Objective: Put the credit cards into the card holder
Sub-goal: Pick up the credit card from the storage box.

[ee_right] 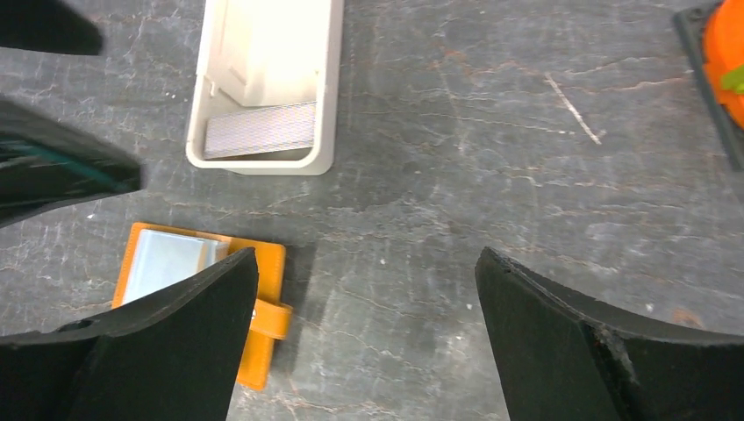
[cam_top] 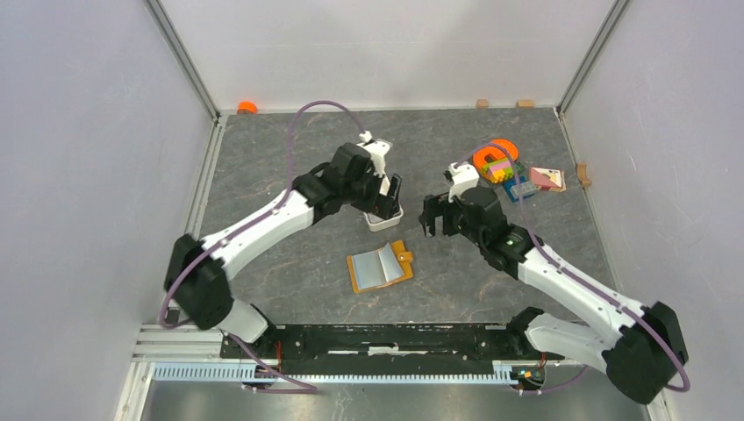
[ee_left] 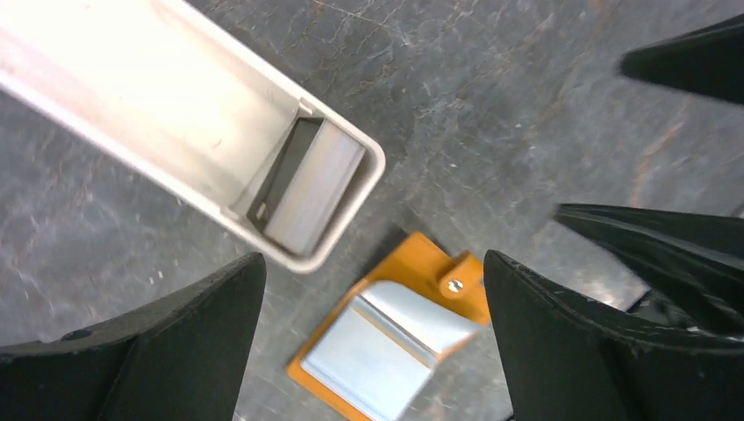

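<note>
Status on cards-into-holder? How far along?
Done: the card holder lies open, pockets up, beside the white tray. In hand: nothing; the left gripper and right gripper are both open and empty above the table. Left: the cards lie at the tray's end, with none visibly in the holder, so picking and inserting remain.

Open orange-tan leather card holder (cam_top: pixel 380 267) lies flat at the centre-front of the grey stone-look table (cam_top: pixel 289 158), long white plastic tray (cam_top: pixel 386 221) just behind it, grey cards (ee_right: pixel 261 130) in the tray's near end, bright plastic toy heap (cam_top: pixel 504 167) back right.
</note>
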Robot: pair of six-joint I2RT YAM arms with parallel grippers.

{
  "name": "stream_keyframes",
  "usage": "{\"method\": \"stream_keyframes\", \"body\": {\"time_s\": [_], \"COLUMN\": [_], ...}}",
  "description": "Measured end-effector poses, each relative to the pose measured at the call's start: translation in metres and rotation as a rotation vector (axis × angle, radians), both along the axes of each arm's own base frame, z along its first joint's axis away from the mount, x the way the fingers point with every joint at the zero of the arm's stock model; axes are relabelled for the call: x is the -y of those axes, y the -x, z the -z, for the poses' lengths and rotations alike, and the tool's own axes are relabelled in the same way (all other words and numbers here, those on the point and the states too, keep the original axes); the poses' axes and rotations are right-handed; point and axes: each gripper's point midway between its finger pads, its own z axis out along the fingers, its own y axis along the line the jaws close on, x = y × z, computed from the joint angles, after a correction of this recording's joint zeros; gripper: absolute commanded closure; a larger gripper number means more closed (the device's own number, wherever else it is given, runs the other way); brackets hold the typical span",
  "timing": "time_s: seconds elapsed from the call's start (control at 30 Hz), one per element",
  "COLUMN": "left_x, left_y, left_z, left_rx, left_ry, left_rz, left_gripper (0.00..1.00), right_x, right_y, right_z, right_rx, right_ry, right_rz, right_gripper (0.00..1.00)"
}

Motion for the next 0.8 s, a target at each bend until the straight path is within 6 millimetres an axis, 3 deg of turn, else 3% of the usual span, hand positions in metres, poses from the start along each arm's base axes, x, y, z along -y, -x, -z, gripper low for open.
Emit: {"method": "stream_keyframes", "body": {"time_s": [0.13, 0.3, 0.57, 0.8], "left_x": [0.014, 0.008, 0.009, 0.017], "left_y": [-0.022, -0.03, -0.061, -0.065], "left_z": [0.039, 0.091, 0.113, 0.127], "left_rx": [-0.014, -0.077, -0.109, -0.128], "left_ry": [-0.126, -0.225, -0.193, -0.171], "left_rz": [0.134, 0.274, 0.327, 0.369], "left_gripper": [0.0, 0.0, 0.0, 0.0], "right_x": [0.021, 0.036, 0.039, 0.038], "right_y": [0.003, 0.007, 0.012, 0.011], "right_z": [-0.008, -0.009, -0.001, -0.001], "right_rx": [0.041, 0.068, 0.059, 0.062], "right_ry": [-0.025, -0.043, -0.046, -0.065], "right_rz": [0.02, 0.015, -0.033, -0.06], "right_gripper": [0.02, 0.02, 0.02, 0.02]}}
